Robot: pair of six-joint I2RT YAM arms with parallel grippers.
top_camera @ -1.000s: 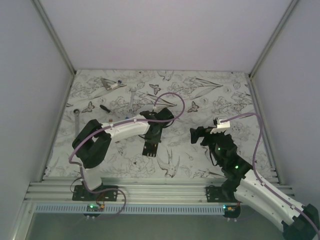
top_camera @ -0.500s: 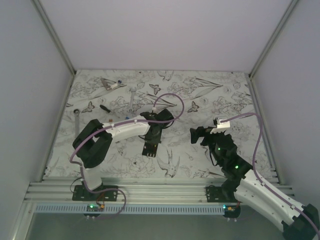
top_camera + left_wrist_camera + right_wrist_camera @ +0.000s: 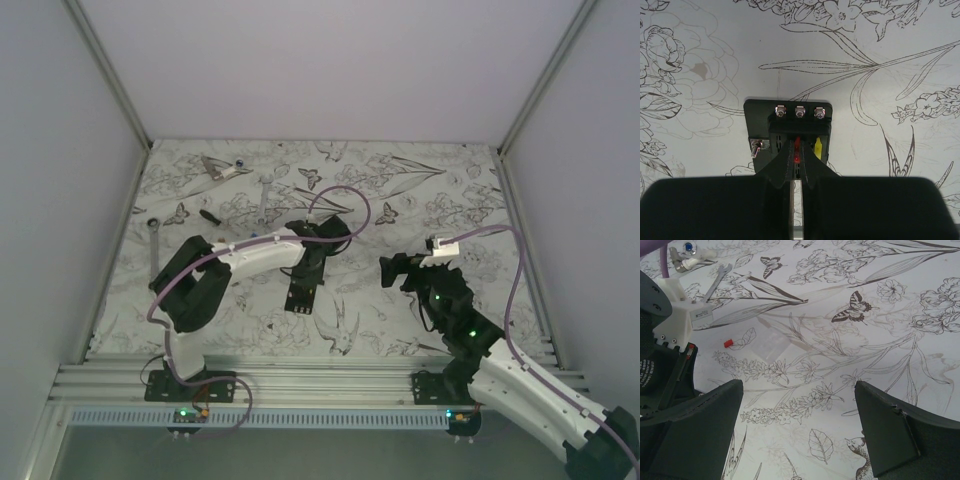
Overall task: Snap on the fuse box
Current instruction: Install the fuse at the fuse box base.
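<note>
The fuse box (image 3: 797,122) is a flat black block lying on the flower-print mat, with three screws along its near edge and a red and a yellow fuse (image 3: 817,147) in its slots. In the top view it lies mid-table (image 3: 302,293) under my left wrist. My left gripper (image 3: 796,150) points down at it, jaws almost together on the red fuse (image 3: 797,156) in the middle slot. My right gripper (image 3: 799,405) is wide open and empty, hovering over bare mat to the right of the box (image 3: 392,270).
A clear plastic cover (image 3: 771,344) and a tiny loose red piece (image 3: 728,343) lie on the mat beyond the right gripper. Wrenches (image 3: 265,195) (image 3: 153,245) and a metal tool (image 3: 220,167) lie at the far left. Walls enclose three sides.
The left arm's elbow has shifted slightly right and forward while its gripper stays on the fuse box. The right arm has not moved.
</note>
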